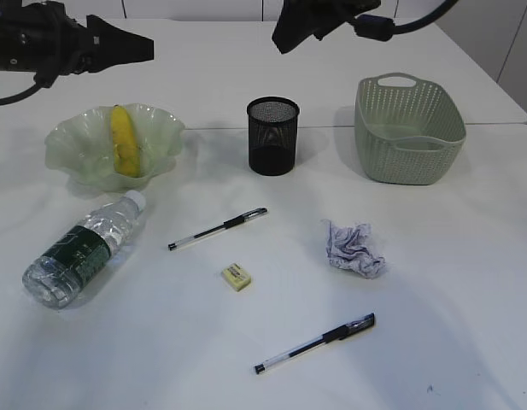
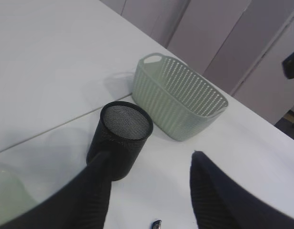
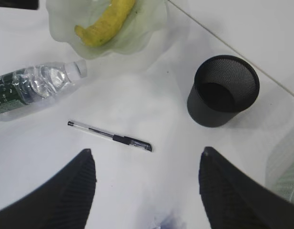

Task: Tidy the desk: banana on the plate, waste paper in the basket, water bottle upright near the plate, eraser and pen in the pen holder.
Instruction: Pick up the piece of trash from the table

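White desk (image 1: 468, 282), water bottle (image 1: 82, 249) lying flat, cap toward plate (image 1: 165, 128), right pincer open, left part open, both empty.

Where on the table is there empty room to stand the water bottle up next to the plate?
Bare table lies right of the plate, between it and the pen holder. The front left corner, below the lying bottle, is bare too. The middle is crowded: two pens, the eraser and the crumpled paper.
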### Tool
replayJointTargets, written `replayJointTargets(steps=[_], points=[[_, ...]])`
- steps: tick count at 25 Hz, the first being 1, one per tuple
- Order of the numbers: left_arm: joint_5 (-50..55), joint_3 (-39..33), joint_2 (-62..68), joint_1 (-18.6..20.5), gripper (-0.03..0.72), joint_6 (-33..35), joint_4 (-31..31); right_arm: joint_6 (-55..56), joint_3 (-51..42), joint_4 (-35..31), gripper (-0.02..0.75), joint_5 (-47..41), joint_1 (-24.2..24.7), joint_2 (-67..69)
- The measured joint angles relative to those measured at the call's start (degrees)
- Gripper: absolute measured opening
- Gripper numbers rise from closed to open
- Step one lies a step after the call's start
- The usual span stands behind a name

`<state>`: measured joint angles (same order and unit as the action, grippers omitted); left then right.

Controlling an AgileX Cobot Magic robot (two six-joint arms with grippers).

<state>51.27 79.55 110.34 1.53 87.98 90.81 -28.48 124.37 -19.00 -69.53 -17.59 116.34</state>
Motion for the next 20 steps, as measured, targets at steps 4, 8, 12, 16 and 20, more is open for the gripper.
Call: replayJointTargets(steps=[4,8,12,16,20], points=[[4.1,0.0,-1.3,0.8,0.379,-1.0,-0.9,1.3,0.0,1.2,0.503,-1.7,0.0,0.1],[7.9,0.0,-3.2,0.8,0.379,-1.6,-2.8,3.9,0.0,1.5,0.503,-2.0,0.0,0.8],[10.4,0.0,-5.3,0.8,0.379,-1.7,-5.2,9.0,0.0,1.6,0.503,-2.0,0.0,2.2],[9.5,0.0,-8.8,0.8,0.379,-1.7,-7.6,12.7,0.0,1.6,0.503,-2.0,0.0,4.6],[4.0,0.0,-13.5,0.8,0.379,-1.6,-11.4,13.5,0.0,1.7,0.503,-2.0,0.0,6.8]])
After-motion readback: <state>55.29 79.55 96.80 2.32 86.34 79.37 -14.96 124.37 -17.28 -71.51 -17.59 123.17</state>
